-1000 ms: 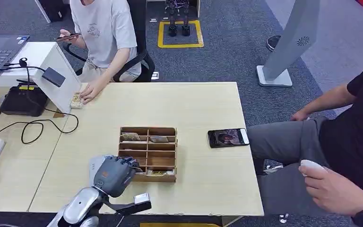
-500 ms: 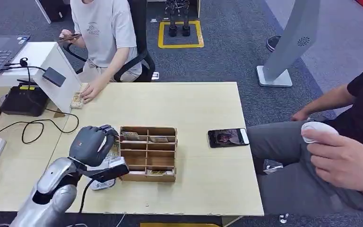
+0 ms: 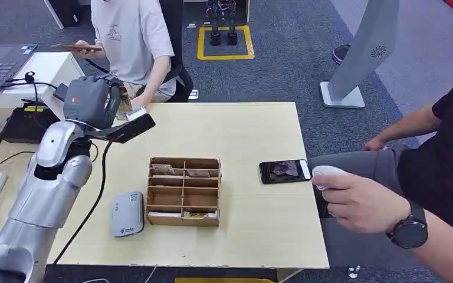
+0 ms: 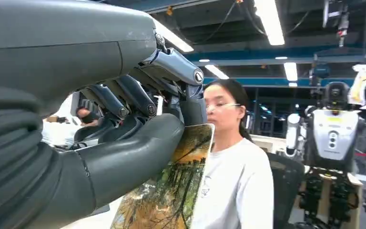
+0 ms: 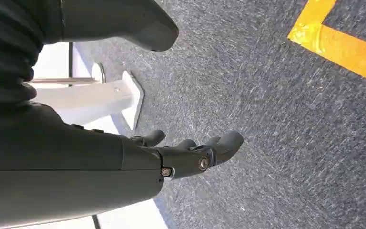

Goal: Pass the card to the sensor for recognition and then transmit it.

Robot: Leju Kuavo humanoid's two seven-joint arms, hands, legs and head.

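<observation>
One card (image 3: 124, 101) is off the table, pinched between the thumb and the darker fingers of the left hand (image 3: 88, 101), which is raised in the upper left of the head view, above the table's far left corner and next to the small dark sensor (image 3: 63, 92) on the white slanted stand (image 3: 74, 79). In the left wrist view the card (image 4: 171, 186) shows a painted landscape of trees in yellow and green, with the thumb (image 4: 124, 160) pressed on its face. The right hand (image 5: 190, 155) hangs over grey carpet, its fingers loosely curled apart and grasping nothing.

On the tabletop (image 3: 242, 130) sit one wooden compartment box (image 3: 184, 191) with cards lying in four of its cells, one grey card reader (image 3: 127, 213) to the box's left, and one phone (image 3: 285, 171) to its right. Two people are in view: one seated beyond the far edge (image 3: 130, 41), and one at the right edge whose hand (image 3: 360, 200) holds a white object.

Half a second ago the left hand was low beside the box's left side, above the grey reader; it has since lifted up and away toward the stand, leaving the reader uncovered. The person's hand at the right has dropped lower and nearer the phone.
</observation>
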